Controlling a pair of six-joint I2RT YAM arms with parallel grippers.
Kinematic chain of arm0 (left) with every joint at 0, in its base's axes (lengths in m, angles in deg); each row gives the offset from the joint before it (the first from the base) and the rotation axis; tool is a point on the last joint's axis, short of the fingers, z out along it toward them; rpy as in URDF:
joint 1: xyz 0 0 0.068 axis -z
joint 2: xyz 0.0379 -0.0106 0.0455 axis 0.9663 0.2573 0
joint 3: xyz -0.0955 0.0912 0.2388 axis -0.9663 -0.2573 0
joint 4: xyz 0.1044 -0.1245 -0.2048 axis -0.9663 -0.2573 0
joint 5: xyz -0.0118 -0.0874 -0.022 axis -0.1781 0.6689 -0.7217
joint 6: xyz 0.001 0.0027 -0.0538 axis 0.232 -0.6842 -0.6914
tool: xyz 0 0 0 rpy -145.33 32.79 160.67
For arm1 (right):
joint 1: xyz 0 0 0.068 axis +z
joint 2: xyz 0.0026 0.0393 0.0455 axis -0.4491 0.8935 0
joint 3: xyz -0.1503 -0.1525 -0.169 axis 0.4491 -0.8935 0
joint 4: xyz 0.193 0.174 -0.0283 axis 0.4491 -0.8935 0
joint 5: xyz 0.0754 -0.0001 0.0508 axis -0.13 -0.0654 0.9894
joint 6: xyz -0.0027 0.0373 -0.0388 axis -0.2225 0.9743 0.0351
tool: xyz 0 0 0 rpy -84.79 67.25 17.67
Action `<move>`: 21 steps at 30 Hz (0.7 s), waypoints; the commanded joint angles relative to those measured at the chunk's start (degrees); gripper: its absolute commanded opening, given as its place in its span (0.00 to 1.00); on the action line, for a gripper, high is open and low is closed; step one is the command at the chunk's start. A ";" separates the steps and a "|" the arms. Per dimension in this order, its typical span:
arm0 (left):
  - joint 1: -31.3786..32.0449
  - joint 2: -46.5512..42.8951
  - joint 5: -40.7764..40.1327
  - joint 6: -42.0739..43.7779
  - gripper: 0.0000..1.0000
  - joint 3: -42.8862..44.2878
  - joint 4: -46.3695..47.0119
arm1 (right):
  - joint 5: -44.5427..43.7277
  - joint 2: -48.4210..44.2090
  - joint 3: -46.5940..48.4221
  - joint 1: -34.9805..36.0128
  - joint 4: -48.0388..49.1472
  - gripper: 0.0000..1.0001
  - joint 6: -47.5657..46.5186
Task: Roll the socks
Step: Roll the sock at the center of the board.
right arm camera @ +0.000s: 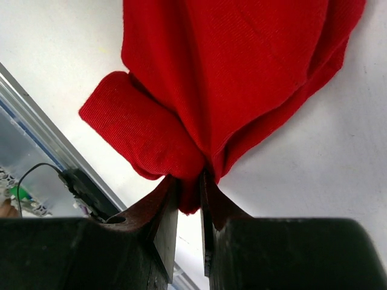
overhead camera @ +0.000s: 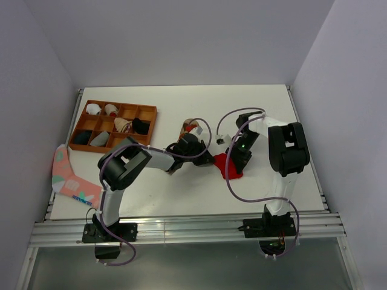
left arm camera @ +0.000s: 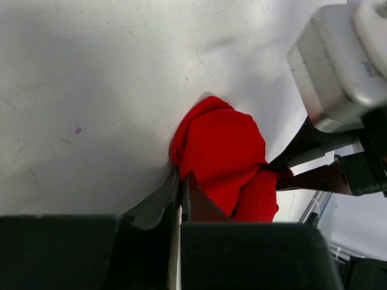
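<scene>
The red sock (overhead camera: 229, 167) lies bunched on the white table between my two grippers. My left gripper (overhead camera: 210, 159) is at its left edge. In the left wrist view the jaws (left arm camera: 183, 179) are pressed together, with the rim of the red sock (left arm camera: 222, 156) at their tips. My right gripper (overhead camera: 237, 158) is at the sock's right side. In the right wrist view it (right arm camera: 188, 186) is shut on a fold of the red sock (right arm camera: 230, 78). It also shows in the left wrist view (left arm camera: 273, 171). The tan argyle sock (overhead camera: 190, 127) lies just behind my left wrist, partly hidden.
A brown compartment tray (overhead camera: 147, 111) holding several rolled socks stands at the back left. A pink sock with teal and white markings (overhead camera: 68, 176) hangs over the table's left edge. The metal rail (overhead camera: 181, 226) runs along the front edge.
</scene>
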 commanded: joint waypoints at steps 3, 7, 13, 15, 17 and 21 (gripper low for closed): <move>0.17 1.29 -4.41 7.38 0.15 0.26 -3.13 | -8.66 5.04 -0.03 1.01 8.04 0.08 1.08; 0.43 0.68 -4.23 9.05 0.27 -0.62 -0.76 | -8.48 5.92 1.11 1.19 6.37 0.08 1.61; 1.22 -3.98 -6.43 12.39 0.36 -4.91 3.99 | -8.75 6.45 2.25 1.63 5.41 0.08 2.14; 1.92 -6.25 -6.25 14.67 0.36 -6.41 7.31 | -8.92 6.80 2.69 1.89 5.05 0.09 2.23; 3.50 -8.54 -6.25 18.60 0.37 -8.17 9.00 | -9.01 7.06 2.87 2.15 4.97 0.09 2.14; 6.58 -11.09 -3.19 24.25 0.38 -9.50 13.48 | -8.92 7.68 3.84 2.15 4.00 0.09 2.40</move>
